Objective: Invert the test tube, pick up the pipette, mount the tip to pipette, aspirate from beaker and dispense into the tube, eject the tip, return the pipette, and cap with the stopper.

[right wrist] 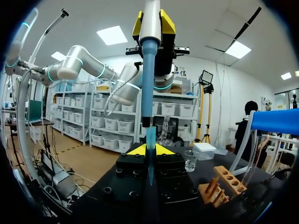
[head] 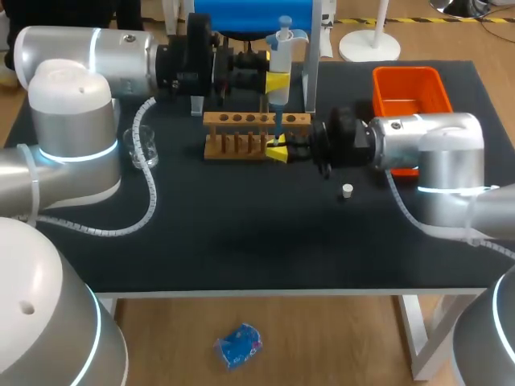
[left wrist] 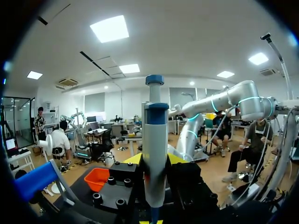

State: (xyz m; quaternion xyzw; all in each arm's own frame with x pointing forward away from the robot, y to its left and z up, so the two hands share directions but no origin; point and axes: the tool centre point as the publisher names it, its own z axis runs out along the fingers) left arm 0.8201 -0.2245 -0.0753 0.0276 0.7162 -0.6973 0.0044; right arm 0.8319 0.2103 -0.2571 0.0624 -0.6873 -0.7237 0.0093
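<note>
Pipette [head: 282,52] stands upright, clamped in the left gripper [head: 278,82] at the counter's [head: 241,241] twelve o'clock, so its tip [right wrist: 149,156] points straight down at the right gripper [head: 278,153]; that one is shut on the tip.

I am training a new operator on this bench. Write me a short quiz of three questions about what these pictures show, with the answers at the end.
1. Fill in: in the head view, the beaker stands on the table, on my ___ arm's side of the wooden rack.
2. Which gripper holds the pipette? A. the left one B. the right one C. neither
3. True or false: the stopper lies inside the beaker.

Key: 1. left. 2. A, the left gripper is shut on it. 3. False, the stopper lies on the table.
</note>
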